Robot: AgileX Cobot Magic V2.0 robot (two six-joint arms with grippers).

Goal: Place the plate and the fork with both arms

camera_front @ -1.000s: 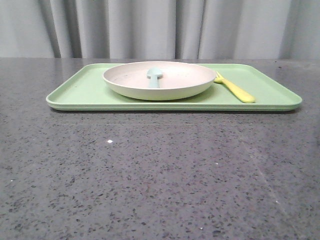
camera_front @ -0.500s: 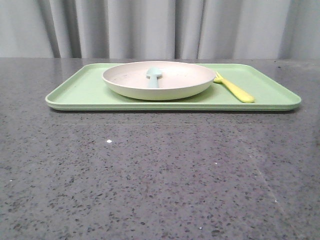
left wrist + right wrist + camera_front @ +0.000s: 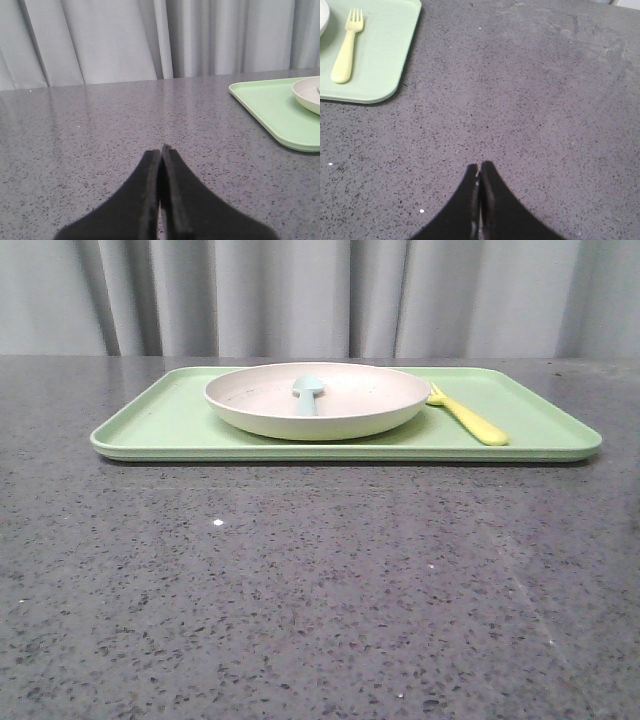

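The cream-white plate (image 3: 318,400) sits on the light-green tray (image 3: 160,425) at the back of the table, with a pale blue-green spoon (image 3: 307,392) lying in it. The yellow fork (image 3: 468,416) lies on the tray to the right of the plate; it also shows in the right wrist view (image 3: 347,46). The plate's edge shows in the left wrist view (image 3: 307,94). My left gripper (image 3: 162,149) is shut and empty over bare table, left of the tray. My right gripper (image 3: 479,166) is shut and empty over bare table, right of the tray. Only a sliver of my right gripper shows at the right edge of the front view.
The grey speckled tabletop (image 3: 320,580) stretches in front of the tray. A grey curtain (image 3: 320,295) hangs behind the table. The tray's corner shows in the left wrist view (image 3: 270,107) and in the right wrist view (image 3: 385,75).
The front view has shifted very slightly; the tray, plate, spoon and fork keep their places relative to each other.
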